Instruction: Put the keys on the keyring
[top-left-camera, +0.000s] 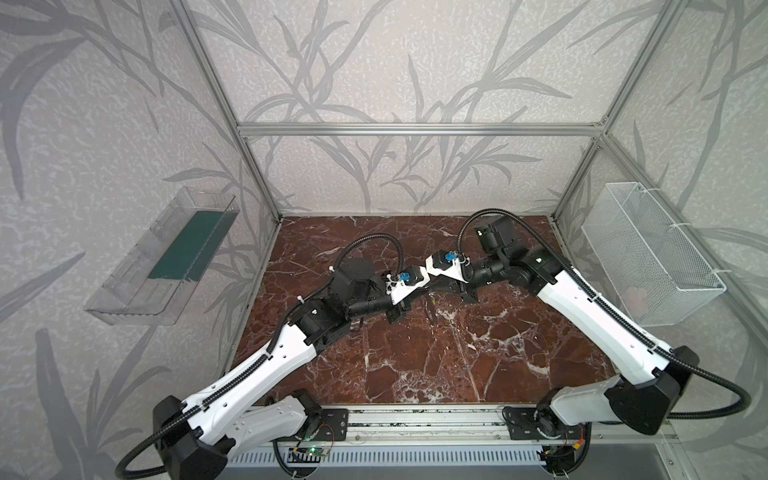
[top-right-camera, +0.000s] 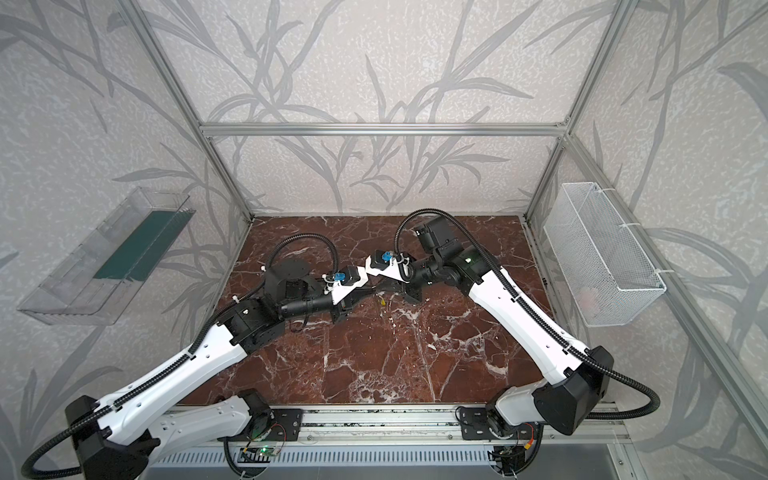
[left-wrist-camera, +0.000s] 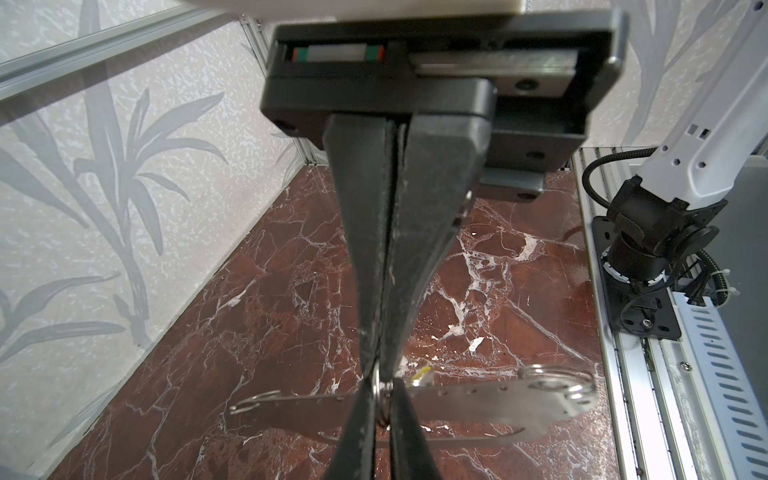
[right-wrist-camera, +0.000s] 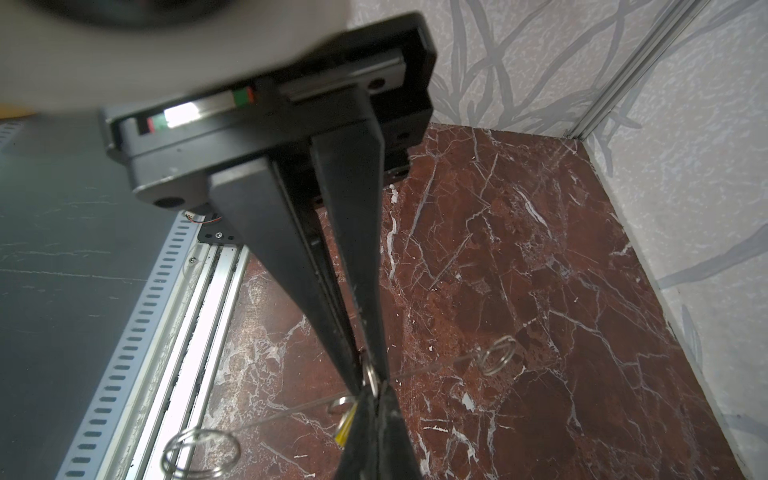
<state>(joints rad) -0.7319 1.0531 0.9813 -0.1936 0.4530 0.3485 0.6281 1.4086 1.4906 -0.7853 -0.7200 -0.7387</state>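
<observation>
The left gripper (left-wrist-camera: 380, 371) and right gripper (right-wrist-camera: 367, 381) meet tip to tip above the middle of the table (left-wrist-camera: 249, 311). Each has its fingers pressed together on the keyring (left-wrist-camera: 379, 390), as far as the crowded tips let one judge, and the ring's yellow tag (left-wrist-camera: 423, 374) hangs just beside them. The keys (left-wrist-camera: 478, 395) sit level in the air right behind that pinch, clear of the table with a shadow beneath and other rings (left-wrist-camera: 555, 380) at the ends; whether the keyring passes through a rim hole cannot be told.
</observation>
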